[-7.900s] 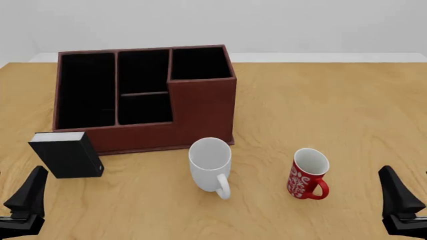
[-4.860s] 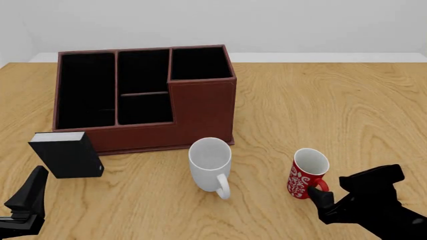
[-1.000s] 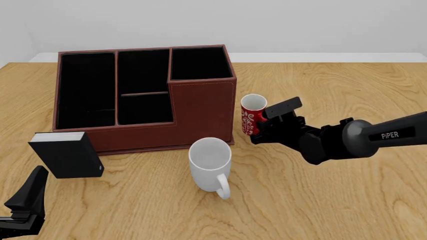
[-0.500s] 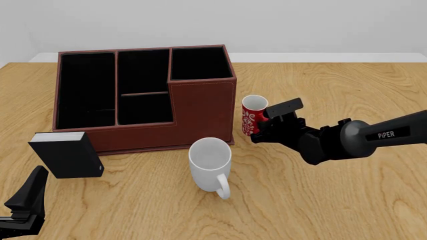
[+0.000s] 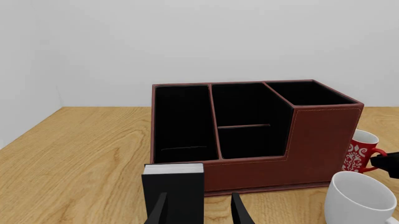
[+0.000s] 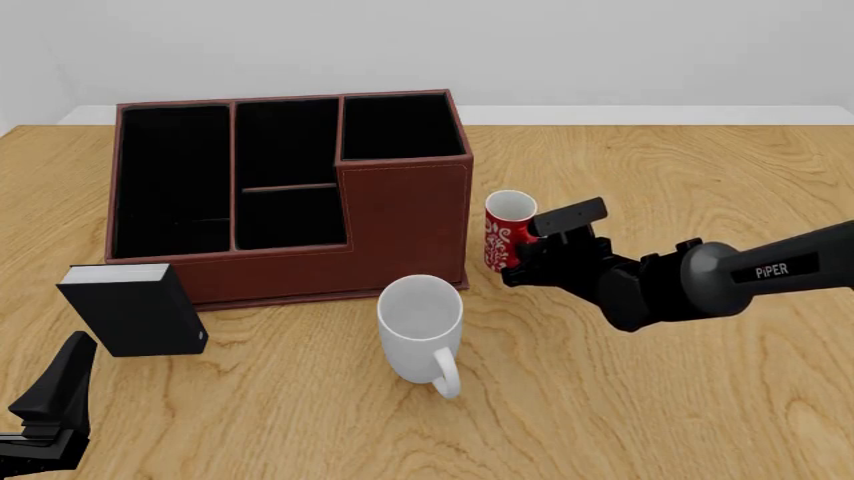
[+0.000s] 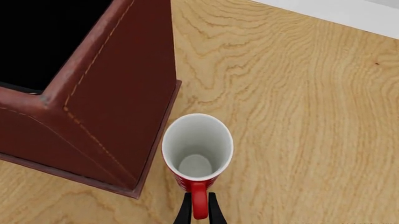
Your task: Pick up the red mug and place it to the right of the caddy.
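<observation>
Red mug [image 6: 507, 232] handle clamped by outstretched right hand [image 6: 531, 244], beside caddy [image 6: 287, 195].

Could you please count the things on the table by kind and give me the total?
Mugs: 2, the red mug held by its handle in the right gripper and the white mug.
Boxes: 1, the caddy.
Books: 1, the small black book.
Total: 4 things.

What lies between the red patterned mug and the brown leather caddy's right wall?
Nothing: only a thin strip of bare wooden table separates red patterned mug from brown leather caddy, clearest in right wrist view.
</observation>
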Action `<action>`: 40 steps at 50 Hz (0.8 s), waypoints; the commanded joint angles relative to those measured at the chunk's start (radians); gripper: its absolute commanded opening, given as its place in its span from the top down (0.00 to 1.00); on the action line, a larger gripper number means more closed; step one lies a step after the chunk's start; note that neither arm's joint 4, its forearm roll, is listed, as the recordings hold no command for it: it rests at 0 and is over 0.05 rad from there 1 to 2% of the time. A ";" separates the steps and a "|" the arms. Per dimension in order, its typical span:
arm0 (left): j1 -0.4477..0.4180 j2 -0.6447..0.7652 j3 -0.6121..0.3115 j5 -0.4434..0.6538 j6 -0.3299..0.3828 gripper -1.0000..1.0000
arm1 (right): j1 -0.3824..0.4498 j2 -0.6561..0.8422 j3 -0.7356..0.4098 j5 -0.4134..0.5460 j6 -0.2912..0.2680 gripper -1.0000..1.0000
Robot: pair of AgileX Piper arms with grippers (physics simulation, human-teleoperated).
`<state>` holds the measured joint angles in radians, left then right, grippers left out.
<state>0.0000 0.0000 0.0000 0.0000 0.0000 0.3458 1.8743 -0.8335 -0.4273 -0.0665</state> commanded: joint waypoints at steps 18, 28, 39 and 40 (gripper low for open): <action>0.000 0.000 0.000 0.000 0.000 0.00 | 0.007 0.014 0.017 -0.007 0.035 0.00; 0.000 0.000 0.000 0.000 0.000 0.00 | -0.001 -0.017 0.033 -0.003 0.034 0.00; 0.000 0.000 0.000 0.000 0.000 0.00 | -0.031 -0.132 0.146 -0.030 0.035 0.00; 0.000 0.000 0.000 0.000 0.000 0.00 | -0.036 -0.144 0.160 -0.035 0.038 0.00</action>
<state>0.0000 0.0000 0.0000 0.0000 0.0000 0.3327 1.8113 -0.7568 -0.4397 -0.0325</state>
